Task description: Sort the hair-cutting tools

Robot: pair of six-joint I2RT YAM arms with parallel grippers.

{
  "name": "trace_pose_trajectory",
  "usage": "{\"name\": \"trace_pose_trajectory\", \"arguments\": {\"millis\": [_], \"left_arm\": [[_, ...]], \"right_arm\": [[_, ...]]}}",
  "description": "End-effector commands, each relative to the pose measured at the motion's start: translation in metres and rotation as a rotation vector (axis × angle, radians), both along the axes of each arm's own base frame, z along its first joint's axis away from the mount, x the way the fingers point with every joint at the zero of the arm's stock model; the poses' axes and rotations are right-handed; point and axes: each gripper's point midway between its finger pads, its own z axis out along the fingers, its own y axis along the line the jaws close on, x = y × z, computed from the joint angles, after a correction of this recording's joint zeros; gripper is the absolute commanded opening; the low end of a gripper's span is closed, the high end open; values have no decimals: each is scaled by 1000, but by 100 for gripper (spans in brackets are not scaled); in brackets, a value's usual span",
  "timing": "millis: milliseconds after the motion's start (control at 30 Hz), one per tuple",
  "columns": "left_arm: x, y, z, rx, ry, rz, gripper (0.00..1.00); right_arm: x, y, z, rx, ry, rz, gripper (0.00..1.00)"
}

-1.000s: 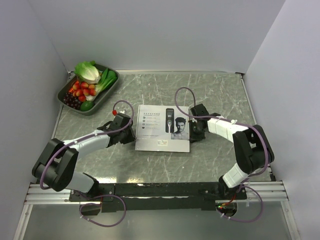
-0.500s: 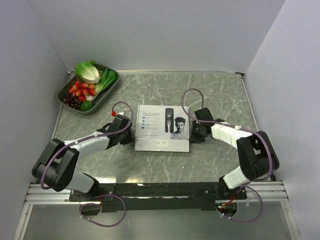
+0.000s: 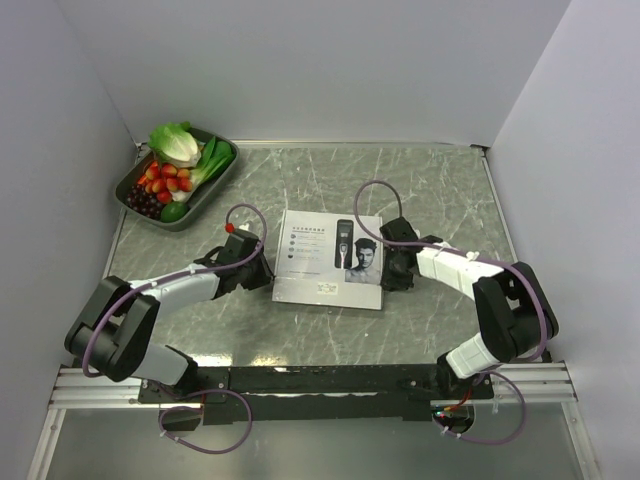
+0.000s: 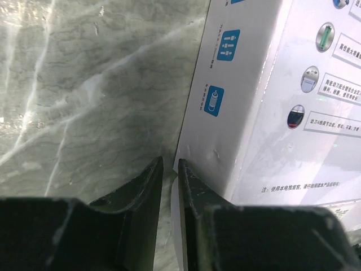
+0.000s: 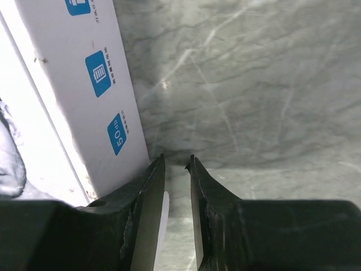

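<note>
The hair-cutting tools are out of view. A white cardboard box (image 3: 330,258) printed with a clipper and a man's face lies flat mid-table. My left gripper (image 3: 263,276) sits low at the box's near-left corner. In the left wrist view its jaws (image 4: 169,160) stand a narrow gap apart, the right finger against the box side (image 4: 237,113), and table and a white edge of the box show between them. My right gripper (image 3: 393,272) rests at the box's right edge. Its jaws (image 5: 176,157) are slightly apart just beside the box wall (image 5: 84,84), holding nothing.
A dark tray (image 3: 207,192) of lettuce, strawberries, grapes and other produce stands at the back left corner. Grey walls enclose the marble table on three sides. Both arms lie low along the table on either side of the box.
The box has shifted slightly right and turned a little. My right gripper slid nearer along the box's right edge and its jaws widened a bit. The left gripper crept toward the box corner.
</note>
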Motion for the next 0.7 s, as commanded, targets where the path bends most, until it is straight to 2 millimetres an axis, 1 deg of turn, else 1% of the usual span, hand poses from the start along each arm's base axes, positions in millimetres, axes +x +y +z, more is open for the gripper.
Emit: {"name": "trace_pose_trajectory", "arguments": {"millis": [0,33,67,100,133,167,233,267,400,433,533,600,667], "left_arm": [[-2,-51,34,-214,-50,-121,24],[-2,-51,34,-213,-51,-122,24],[-2,-51,34,-215,-50,-122,24],[-2,-51,34,-214,-51,-123,24],[-2,-51,33,-212,-48,-120,24],[-2,-51,32,-211,-47,-121,24],[-2,-50,31,-210,-46,-119,24],[-2,-51,31,-209,-44,-119,24],[-2,-50,32,-208,-45,-118,24],[-2,-50,32,-206,-45,-116,24],[-2,-50,31,-208,-42,-119,24],[-2,-51,32,-208,-45,-120,24],[-2,-50,32,-208,-44,-120,24]], "right_arm": [[2,-1,7,-87,-50,10,33],[2,-3,3,-114,-47,9,33],[3,-1,3,-130,-51,19,33],[6,-6,2,-170,-65,8,33],[4,-8,-2,-199,-49,12,33],[6,-3,0,-211,-57,21,33],[6,-6,-4,-265,-45,24,33],[8,-3,-2,-263,-51,24,33],[3,13,-2,-177,-35,60,33],[0,23,2,-123,-25,79,34],[-8,37,10,-51,7,135,34],[-13,41,18,-23,21,162,34],[-23,50,22,36,57,206,34]]}}
